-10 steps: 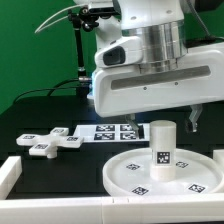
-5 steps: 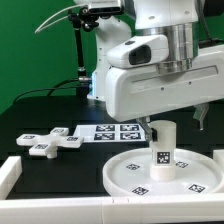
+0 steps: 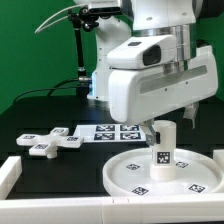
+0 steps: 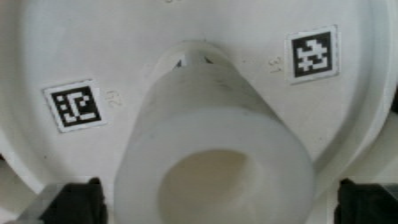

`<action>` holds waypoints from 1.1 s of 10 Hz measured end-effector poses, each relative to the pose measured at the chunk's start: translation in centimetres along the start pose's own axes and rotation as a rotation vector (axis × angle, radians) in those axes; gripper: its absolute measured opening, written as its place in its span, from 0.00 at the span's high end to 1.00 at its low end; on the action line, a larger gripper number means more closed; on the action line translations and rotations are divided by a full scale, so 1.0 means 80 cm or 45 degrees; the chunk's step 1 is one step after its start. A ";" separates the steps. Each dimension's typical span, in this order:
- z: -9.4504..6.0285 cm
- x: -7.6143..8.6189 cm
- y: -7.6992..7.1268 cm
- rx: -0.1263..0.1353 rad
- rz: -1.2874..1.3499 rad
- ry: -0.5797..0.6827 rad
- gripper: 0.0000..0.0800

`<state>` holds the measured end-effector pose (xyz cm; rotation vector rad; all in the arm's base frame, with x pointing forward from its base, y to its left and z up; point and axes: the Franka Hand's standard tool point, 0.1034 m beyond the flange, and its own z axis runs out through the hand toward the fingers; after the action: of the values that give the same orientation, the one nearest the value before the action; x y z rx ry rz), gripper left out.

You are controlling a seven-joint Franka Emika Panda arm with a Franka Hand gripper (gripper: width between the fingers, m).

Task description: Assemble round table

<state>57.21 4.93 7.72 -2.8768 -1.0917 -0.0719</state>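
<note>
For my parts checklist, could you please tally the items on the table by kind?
Round rimmed disc: 1
Cylindrical post: 1
Cross-shaped foot piece: 1
Marker board: 1
Total: 4

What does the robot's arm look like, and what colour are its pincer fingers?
The arm is chunky and white, with smooth rounded shells. A shiny grey metal ring wraps around it higher up. The pincer has two grey metal fingers with dark tips. No writing or stickers show on the arm itself.
</note>
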 end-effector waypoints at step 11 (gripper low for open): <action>0.006 -0.010 0.009 -0.034 -0.809 -0.086 0.20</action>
<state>57.09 3.89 7.12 -2.4437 -1.9769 -0.0184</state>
